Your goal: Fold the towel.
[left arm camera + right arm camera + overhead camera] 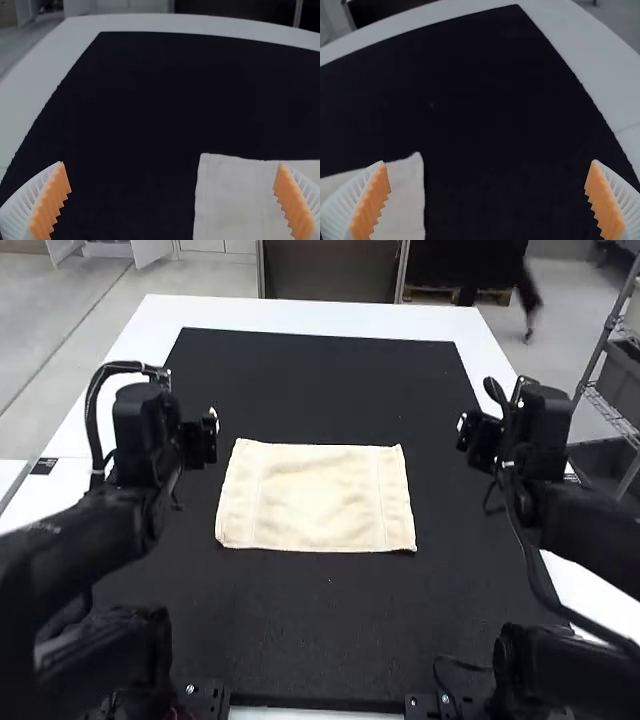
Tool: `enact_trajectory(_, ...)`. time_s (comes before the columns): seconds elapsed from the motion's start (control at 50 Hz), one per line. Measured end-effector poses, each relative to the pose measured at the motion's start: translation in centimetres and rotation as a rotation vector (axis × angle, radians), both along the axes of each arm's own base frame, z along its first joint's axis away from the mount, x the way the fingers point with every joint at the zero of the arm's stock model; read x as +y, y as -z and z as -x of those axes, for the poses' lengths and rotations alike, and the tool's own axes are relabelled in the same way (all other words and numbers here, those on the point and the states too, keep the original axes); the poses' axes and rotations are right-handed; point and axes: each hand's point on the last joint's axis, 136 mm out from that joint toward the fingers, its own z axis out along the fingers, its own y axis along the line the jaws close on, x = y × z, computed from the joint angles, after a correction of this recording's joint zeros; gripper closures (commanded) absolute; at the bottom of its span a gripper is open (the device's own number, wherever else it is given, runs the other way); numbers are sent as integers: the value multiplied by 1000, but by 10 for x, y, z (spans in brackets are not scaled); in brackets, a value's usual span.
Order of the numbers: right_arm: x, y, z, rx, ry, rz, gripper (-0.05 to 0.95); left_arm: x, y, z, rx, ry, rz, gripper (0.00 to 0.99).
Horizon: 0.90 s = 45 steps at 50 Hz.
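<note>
Towel point(318, 498) tip imo: prob needing pinches on both corners facing black mat's point(330, 640) near edge, then lifting tgt, keeping tension even & laying down w/o dragging. Seeing it lying flat rn, between mat's left & right edges. Gaping wide at left gripper point(171, 164) and right gripper point(489, 161), holding nothing afaict.

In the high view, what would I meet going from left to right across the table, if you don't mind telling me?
Left arm, spread cream towel, right arm.
</note>
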Motion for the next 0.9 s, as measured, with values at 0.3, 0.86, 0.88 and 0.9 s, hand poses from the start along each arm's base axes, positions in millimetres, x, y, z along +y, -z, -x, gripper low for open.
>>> enact_trajectory(0.3, 9, 48, -13, 168, -85, 20, -8, 7, 49, -9, 181, -27, 57, 75)
enact_trajectory(0.86, 9, 60, -11, 204, -223, -36, -8, 11, 43, -43, 191, 8, 105, 93)
enact_trajectory(0.88, 10, 59, -11, 203, -226, -34, -8, 11, 47, -43, 203, 9, 105, 93)
enact_trajectory(0.9, 11, 59, -11, 202, -228, -33, -10, 11, 50, -43, 214, 10, 104, 92)
